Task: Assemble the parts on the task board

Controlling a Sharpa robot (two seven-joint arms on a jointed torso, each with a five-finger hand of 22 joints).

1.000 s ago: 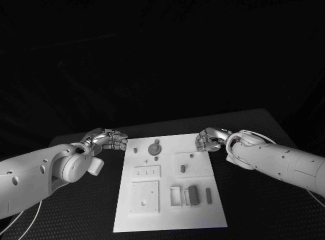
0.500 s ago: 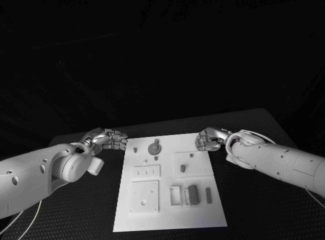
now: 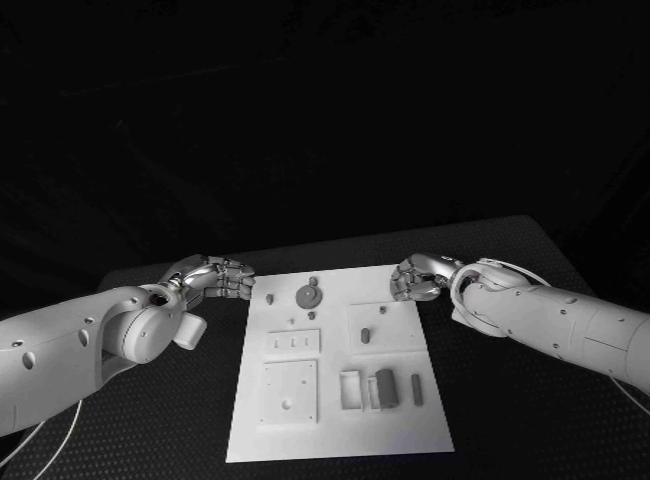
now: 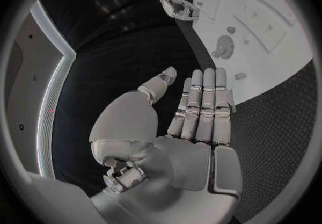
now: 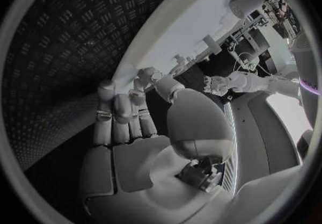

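The task board [image 3: 340, 365] is lying flat in the middle of the black worktop [image 3: 527, 400], its long side running from near to far. Small parts are resting on it: a round gear-like part [image 3: 309, 297] near the far edge, a small pill-shaped part [image 3: 270, 299] to its left, and upright block parts [image 3: 386, 388] standing in the near right area. A square plate section [image 3: 289, 394] is sitting at the near left of the board.

The left hand [image 3: 217, 279] is hanging just beside the board's far left corner, off the board, holding nothing. In the left wrist view its fingers [image 4: 203, 107] are lying straight and side by side, with the thumb set apart from them.

The right hand [image 3: 420, 277] is hanging at the board's far right corner, likewise holding nothing. In the right wrist view its fingers [image 5: 121, 114] are extending together toward the board's edge, bent, thumb tip close to the index fingertip. I cannot tell whether the fingertips are touching the board.
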